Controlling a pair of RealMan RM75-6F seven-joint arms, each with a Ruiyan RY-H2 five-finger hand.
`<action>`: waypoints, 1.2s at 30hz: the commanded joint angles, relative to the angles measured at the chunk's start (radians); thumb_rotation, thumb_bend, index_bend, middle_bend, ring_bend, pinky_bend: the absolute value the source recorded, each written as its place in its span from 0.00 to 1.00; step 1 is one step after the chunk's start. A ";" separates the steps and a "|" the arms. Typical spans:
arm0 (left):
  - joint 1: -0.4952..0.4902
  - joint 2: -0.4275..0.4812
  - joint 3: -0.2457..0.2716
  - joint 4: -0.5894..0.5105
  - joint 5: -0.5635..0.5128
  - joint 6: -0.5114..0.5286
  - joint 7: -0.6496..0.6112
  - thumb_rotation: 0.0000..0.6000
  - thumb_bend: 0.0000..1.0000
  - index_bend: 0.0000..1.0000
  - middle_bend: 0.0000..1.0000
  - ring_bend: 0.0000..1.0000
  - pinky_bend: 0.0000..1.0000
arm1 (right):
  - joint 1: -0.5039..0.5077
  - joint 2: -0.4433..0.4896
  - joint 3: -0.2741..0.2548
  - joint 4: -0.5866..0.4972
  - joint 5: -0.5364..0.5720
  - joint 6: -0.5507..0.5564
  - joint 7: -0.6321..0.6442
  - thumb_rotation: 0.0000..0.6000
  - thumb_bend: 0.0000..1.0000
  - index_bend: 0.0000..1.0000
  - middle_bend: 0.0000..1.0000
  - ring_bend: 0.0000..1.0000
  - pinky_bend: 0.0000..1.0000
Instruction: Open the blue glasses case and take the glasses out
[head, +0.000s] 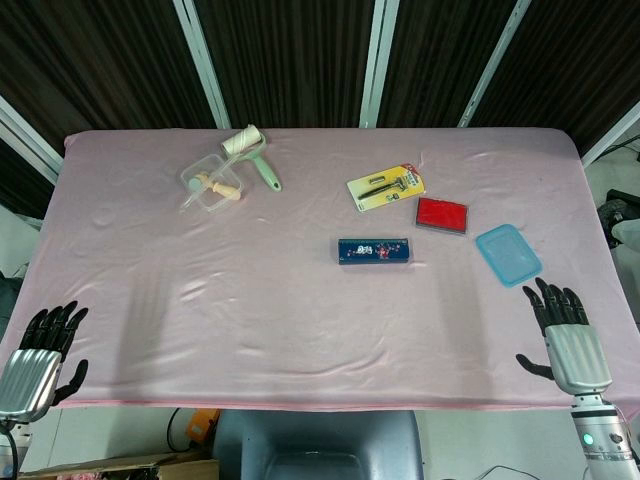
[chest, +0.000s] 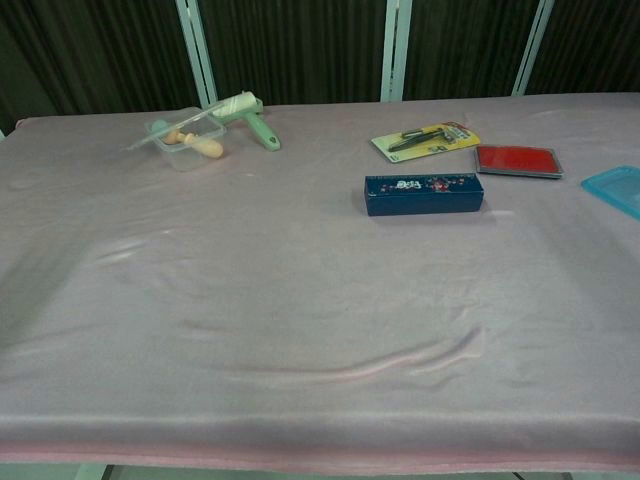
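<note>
Both my left hand (head: 40, 355) and right hand (head: 570, 335) hover spread and empty (head view only); the closed rectangular dark-blue glasses case (head: 374, 251) lies apart.

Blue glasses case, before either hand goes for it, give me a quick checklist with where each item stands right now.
1. Blue glasses case in plain view in both cameras, nothing on top: ok.
2. Case shut, lid not yet lifted: ok as a starting state.
3. Room around the case: red pad and yellow tool card lie apart from it: ok.
4. Right hand holds nothing, fingers apart, at the near table edge: ok.
5. Left hand likewise holds nothing: ok.
6. Which side the lid opens from: cannot tell.
</note>
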 joint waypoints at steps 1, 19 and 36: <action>-0.003 0.000 0.000 0.001 -0.002 -0.006 -0.004 1.00 0.42 0.00 0.00 0.00 0.03 | 0.000 -0.001 0.001 -0.001 0.002 -0.001 -0.001 1.00 0.25 0.00 0.00 0.00 0.00; -0.017 0.016 0.004 0.007 -0.009 -0.042 -0.050 1.00 0.41 0.00 0.00 0.00 0.03 | 0.324 -0.210 0.156 0.263 0.129 -0.370 -0.063 1.00 0.26 0.06 0.00 0.00 0.00; -0.022 0.010 0.001 0.012 -0.021 -0.054 -0.041 1.00 0.41 0.00 0.00 0.00 0.03 | 0.582 -0.542 0.203 0.708 0.150 -0.538 0.083 1.00 0.43 0.40 0.20 0.17 0.14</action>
